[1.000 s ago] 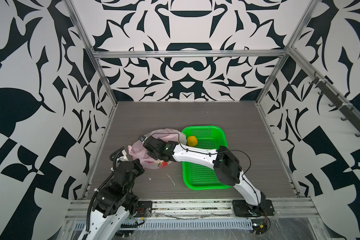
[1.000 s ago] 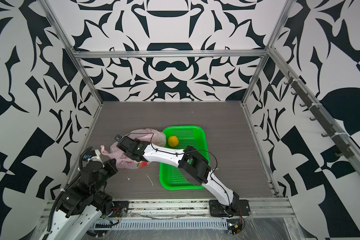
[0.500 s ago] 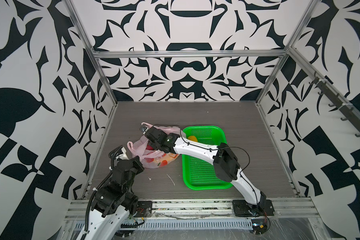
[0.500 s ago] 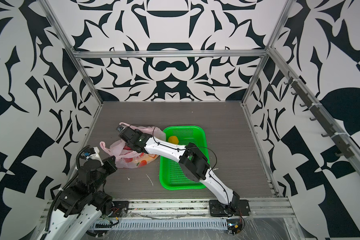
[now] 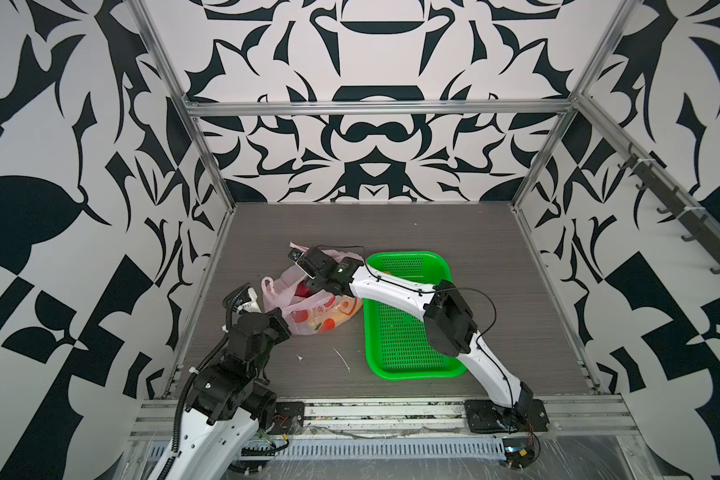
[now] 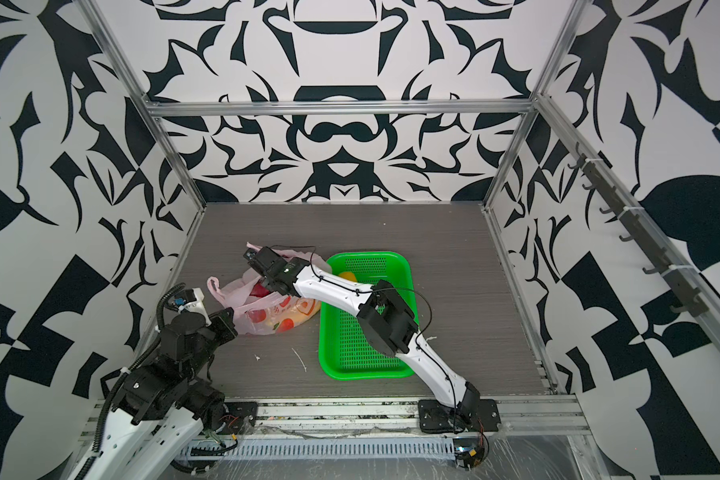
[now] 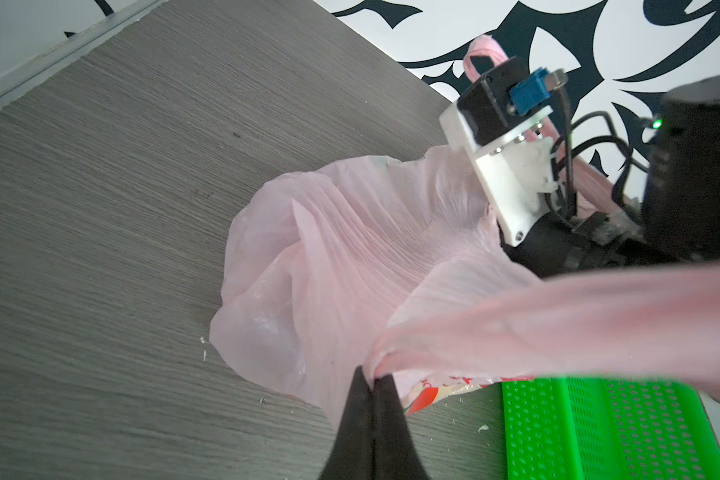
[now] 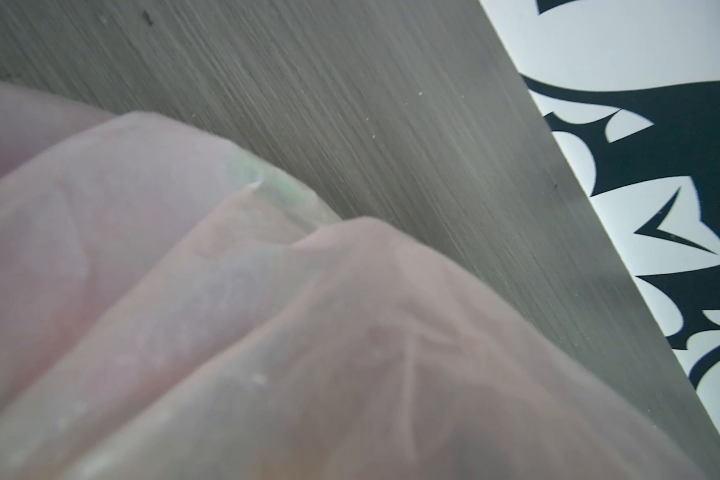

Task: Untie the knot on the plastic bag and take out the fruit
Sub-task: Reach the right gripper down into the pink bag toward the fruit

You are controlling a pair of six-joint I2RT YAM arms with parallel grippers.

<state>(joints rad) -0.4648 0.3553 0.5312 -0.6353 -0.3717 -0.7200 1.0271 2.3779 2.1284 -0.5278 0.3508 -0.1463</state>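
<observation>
The pale-pink plastic bag (image 5: 316,316) (image 6: 262,320) lies on the table left of the basket, its mouth spread wide. No knot shows; one handle loop (image 5: 269,286) stands free at the left, another (image 5: 294,246) sticks up behind the right wrist. Red fruit (image 5: 304,289) (image 6: 258,289) shows in the mouth. A small yellow fruit (image 6: 347,275) lies in the basket. My left gripper (image 7: 373,376) (image 5: 285,321) is shut on the bag's near edge. My right gripper (image 5: 310,284) reaches into the mouth; pink plastic (image 8: 267,332) hides its jaws.
The green perforated basket (image 5: 408,374) (image 6: 366,374) (image 7: 558,415) stands right of the bag, under the right arm. A white scrap (image 5: 341,359) and small crumbs lie on the grey table in front of the bag. The left wall rail runs close behind the left arm.
The right gripper has moved toward the back, and the bunched bag has spread open, so red fruit shows inside. The left gripper has drawn back a little, still holding the bag.
</observation>
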